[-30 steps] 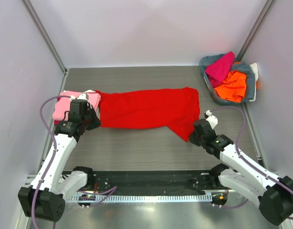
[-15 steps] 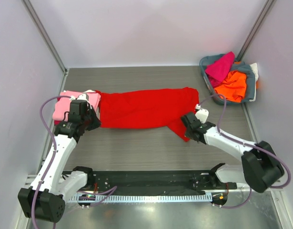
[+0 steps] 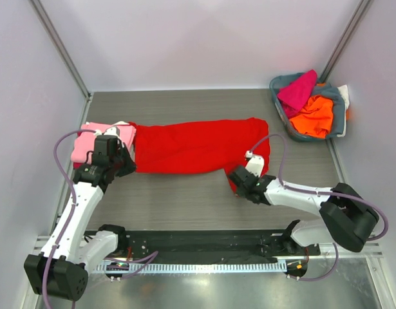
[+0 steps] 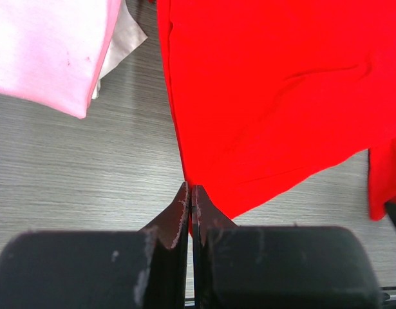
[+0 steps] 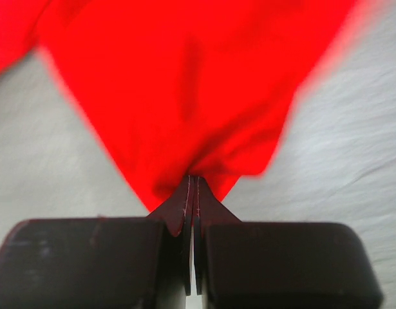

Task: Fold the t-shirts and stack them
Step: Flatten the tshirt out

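Observation:
A bright red t-shirt [image 3: 198,147] lies stretched across the table as a long folded band. My left gripper [image 3: 128,168] is shut on the red shirt's near left corner [image 4: 204,187], next to a folded pink shirt [image 3: 93,138] with a white one under it [image 4: 120,45]. My right gripper [image 3: 236,181] is shut on the red shirt's near right corner [image 5: 198,129], holding it low over the table. Magenta [image 3: 298,89] and orange [image 3: 313,116] shirts lie in the basket.
The grey-blue basket [image 3: 279,109] stands at the back right by the side wall. A black rail [image 3: 198,243] runs along the table's near edge. Walls close the left, back and right sides.
My right gripper has carried the red shirt's right corner leftward along the near side. The left gripper has not moved.

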